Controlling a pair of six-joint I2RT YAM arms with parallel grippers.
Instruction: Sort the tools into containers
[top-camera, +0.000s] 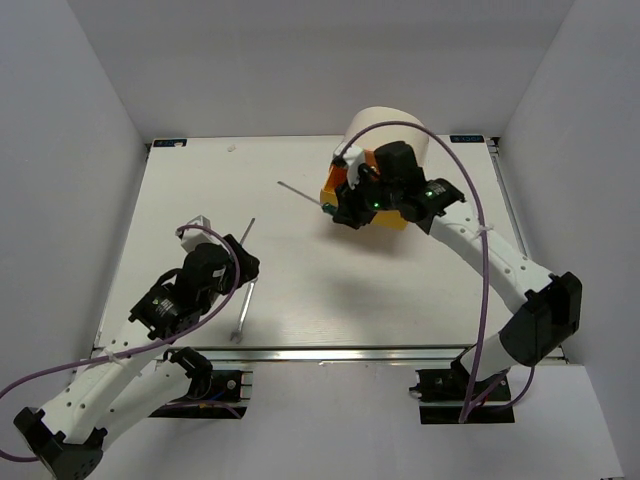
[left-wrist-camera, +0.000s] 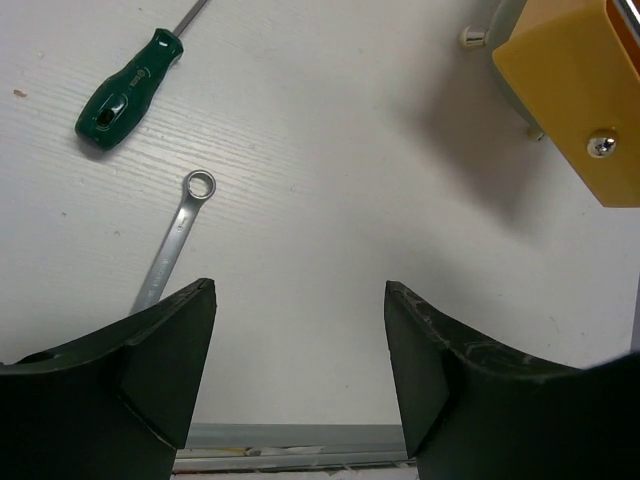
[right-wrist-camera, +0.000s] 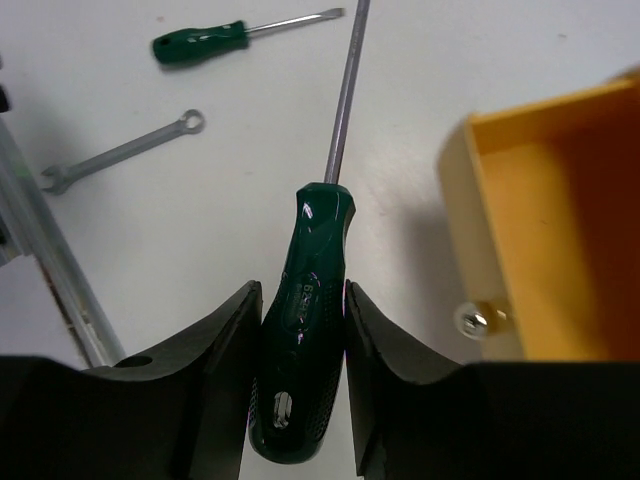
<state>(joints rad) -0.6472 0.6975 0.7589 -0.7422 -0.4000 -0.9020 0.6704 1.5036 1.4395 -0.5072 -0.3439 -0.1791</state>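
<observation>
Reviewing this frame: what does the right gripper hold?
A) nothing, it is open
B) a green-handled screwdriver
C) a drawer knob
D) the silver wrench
B: in the right wrist view the right gripper is shut on the green handle of a screwdriver, whose shaft points away from the camera. The wrench lies apart from it, untouched.

Left arm (top-camera: 110, 372) and right arm (top-camera: 505, 262): white shells, black joints.
A purple cable (top-camera: 485, 315) looped along each arm, and small green lights (top-camera: 377, 205) glowed by the right wrist. The fingers (left-wrist-camera: 160, 370) of the left gripper (left-wrist-camera: 300, 292) and right gripper (right-wrist-camera: 300, 292) were dark, matte and wedge-shaped, each pair with one small round hole.
</observation>
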